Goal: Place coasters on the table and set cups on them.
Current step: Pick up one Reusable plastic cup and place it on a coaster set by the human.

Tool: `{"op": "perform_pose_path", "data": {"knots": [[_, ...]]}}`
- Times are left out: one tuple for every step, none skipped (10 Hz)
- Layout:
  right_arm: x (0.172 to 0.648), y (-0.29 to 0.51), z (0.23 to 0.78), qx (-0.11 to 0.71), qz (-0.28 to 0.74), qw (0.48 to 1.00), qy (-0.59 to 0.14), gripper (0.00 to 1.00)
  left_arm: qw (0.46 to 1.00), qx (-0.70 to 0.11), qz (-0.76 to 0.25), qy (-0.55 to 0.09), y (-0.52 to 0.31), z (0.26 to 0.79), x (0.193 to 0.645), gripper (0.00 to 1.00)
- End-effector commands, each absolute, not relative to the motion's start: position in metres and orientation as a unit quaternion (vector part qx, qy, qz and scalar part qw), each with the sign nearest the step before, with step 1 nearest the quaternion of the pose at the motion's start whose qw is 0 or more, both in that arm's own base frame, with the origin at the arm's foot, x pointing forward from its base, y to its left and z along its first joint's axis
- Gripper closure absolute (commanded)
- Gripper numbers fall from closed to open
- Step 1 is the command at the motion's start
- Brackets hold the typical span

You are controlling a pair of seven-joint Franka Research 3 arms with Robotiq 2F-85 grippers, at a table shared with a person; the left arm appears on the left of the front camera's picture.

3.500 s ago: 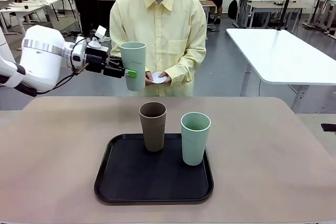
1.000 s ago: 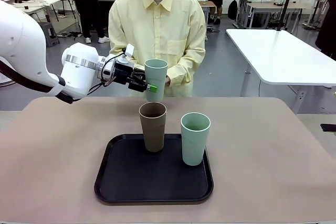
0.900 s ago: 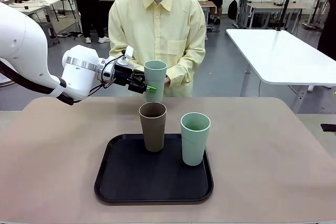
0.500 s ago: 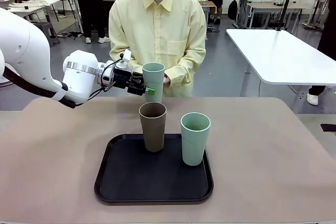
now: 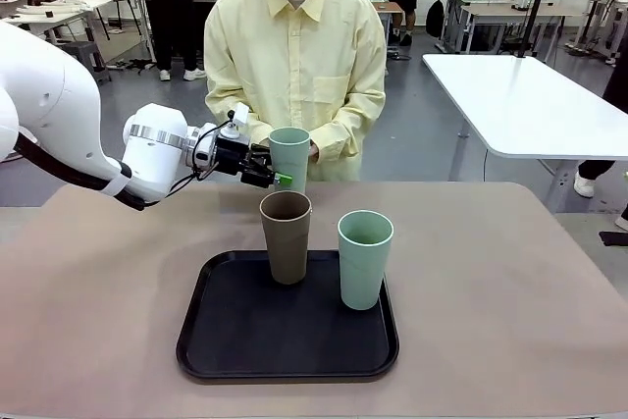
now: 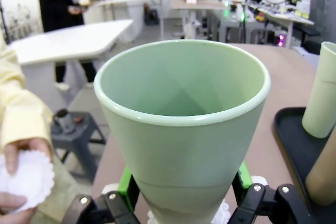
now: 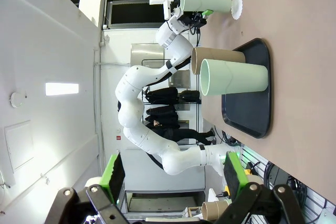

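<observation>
My left gripper (image 5: 279, 177) is shut on a mint green cup (image 5: 289, 156), held upright low over the far side of the tan table (image 5: 510, 282). In the left wrist view this cup (image 6: 181, 129) sits between the green pads, with a white lacy coaster (image 6: 224, 214) just under its base. The right wrist view shows that coaster (image 7: 236, 6) lying on the table beside the cup's base. A brown cup (image 5: 286, 235) and another mint cup (image 5: 365, 258) stand on the black tray (image 5: 287, 340). My right gripper (image 7: 173, 182) is open and holds nothing.
A person in a pale yellow shirt stands at the far edge, a hand (image 6: 21, 150) holding more white coasters (image 6: 25, 179). The tray takes up the table's middle; bare tabletop lies to its left and right. A white table (image 5: 530, 105) stands behind on the right.
My left gripper has brought the mint cup down toward the table's far side, close over the coaster. The two cups on the tray have not moved.
</observation>
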State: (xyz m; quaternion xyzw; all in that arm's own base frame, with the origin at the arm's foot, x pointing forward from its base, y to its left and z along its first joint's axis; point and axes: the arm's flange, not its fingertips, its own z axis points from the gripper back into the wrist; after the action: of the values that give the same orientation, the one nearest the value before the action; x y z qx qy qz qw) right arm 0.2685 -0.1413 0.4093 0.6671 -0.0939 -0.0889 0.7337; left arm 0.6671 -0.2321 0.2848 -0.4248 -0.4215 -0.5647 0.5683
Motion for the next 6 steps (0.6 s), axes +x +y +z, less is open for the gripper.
{"op": "perform_pose_path", "data": {"knots": [[0.268,-0.142,0.410,0.671,-0.087,0.730,-0.096,0.00,0.562,-0.423,-0.570,-0.424,-0.238,0.283,0.674,0.15],[0.268,-0.142,0.410,0.671,-0.087,0.730,-0.096,0.00,0.565,-0.426,-0.572,-0.416,-0.240,0.278,0.672,0.15],[0.268,-0.142,0.410,0.671,-0.087,0.730,-0.096,0.00,0.568,-0.427,-0.573,-0.408,-0.242,0.276,0.670,0.15],[0.268,-0.142,0.410,0.671,-0.087,0.730,-0.096,0.00,0.573,-0.423,-0.576,-0.401,-0.244,0.271,0.664,0.15],[0.268,-0.142,0.410,0.671,-0.087,0.730,-0.096,0.00,0.576,-0.419,-0.578,-0.398,-0.245,0.270,0.663,0.15],[0.268,-0.142,0.410,0.671,-0.087,0.730,-0.096,0.00,0.577,-0.419,-0.578,-0.398,-0.245,0.269,0.663,0.15]]}}
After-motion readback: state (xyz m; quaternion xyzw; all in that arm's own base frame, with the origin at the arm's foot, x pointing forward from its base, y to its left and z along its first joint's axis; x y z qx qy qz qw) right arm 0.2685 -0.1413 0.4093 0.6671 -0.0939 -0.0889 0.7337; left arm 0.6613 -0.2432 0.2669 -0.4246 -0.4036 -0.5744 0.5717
